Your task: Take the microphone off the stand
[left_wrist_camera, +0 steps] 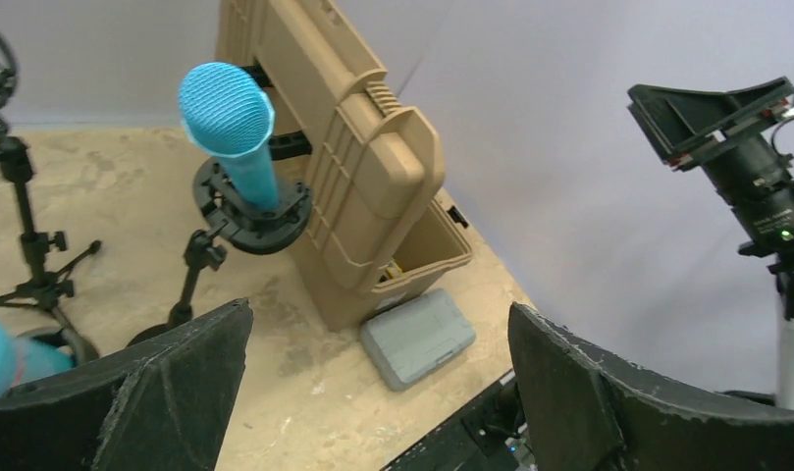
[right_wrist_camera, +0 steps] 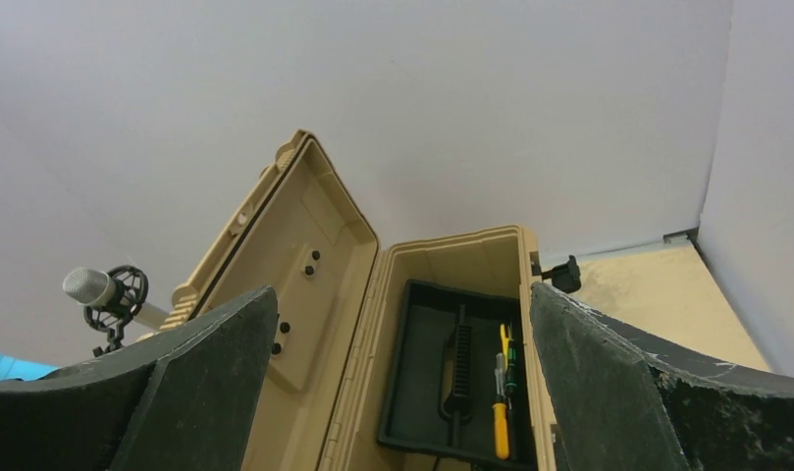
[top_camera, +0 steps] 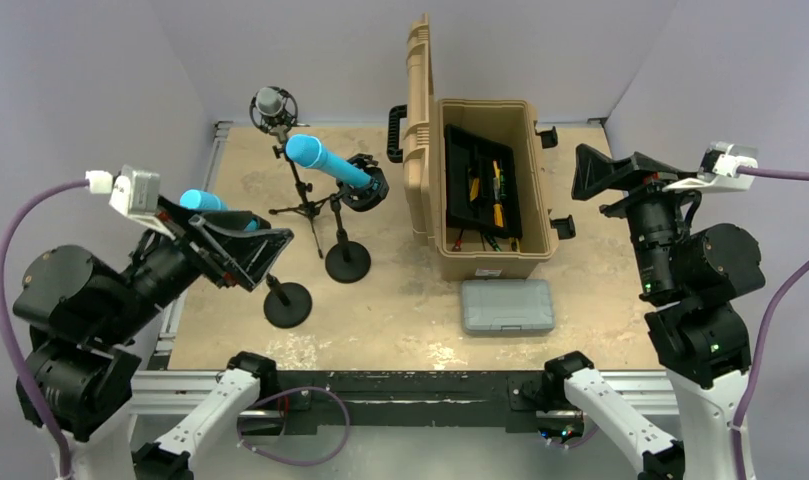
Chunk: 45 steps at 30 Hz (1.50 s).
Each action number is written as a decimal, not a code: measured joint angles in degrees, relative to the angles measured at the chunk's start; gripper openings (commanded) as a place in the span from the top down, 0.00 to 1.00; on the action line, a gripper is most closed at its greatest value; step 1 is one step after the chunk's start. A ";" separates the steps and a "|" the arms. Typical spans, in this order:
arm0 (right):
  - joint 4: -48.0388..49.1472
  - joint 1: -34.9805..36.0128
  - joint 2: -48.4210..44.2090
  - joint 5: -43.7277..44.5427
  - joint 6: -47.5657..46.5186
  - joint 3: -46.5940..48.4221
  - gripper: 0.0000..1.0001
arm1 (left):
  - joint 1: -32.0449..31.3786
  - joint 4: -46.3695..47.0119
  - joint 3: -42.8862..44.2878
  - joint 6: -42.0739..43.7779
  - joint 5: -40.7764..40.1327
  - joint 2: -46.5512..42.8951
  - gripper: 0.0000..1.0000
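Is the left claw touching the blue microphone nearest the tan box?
Apart. Left wrist view: the blue microphone stands well beyond the open left claw, tabletop showing between them.

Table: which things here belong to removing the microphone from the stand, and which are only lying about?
Job: blue microphone, its stand; perhaps the second blue microphone or grey microphone instead.
Lying about: open toolbox, grey case.

Mic [top_camera: 325,162] on stand [top_camera: 347,263], L of toolbox [top_camera: 490,262]; case [top_camera: 507,306] before it.
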 measured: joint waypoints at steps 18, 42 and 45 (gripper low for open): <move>0.42 0.00 5.92 -15.45 0.44 -1.46 0.01 | -22.14 -1.14 11.37 4.28 -11.93 22.71 0.00; 5.16 -0.02 5.57 -28.55 6.78 -6.14 0.02 | -22.67 8.66 0.33 -0.46 -49.42 25.68 0.29; 5.16 -0.04 5.22 -28.52 6.78 -6.14 0.02 | -22.67 11.28 -0.33 -1.38 -49.31 26.73 0.44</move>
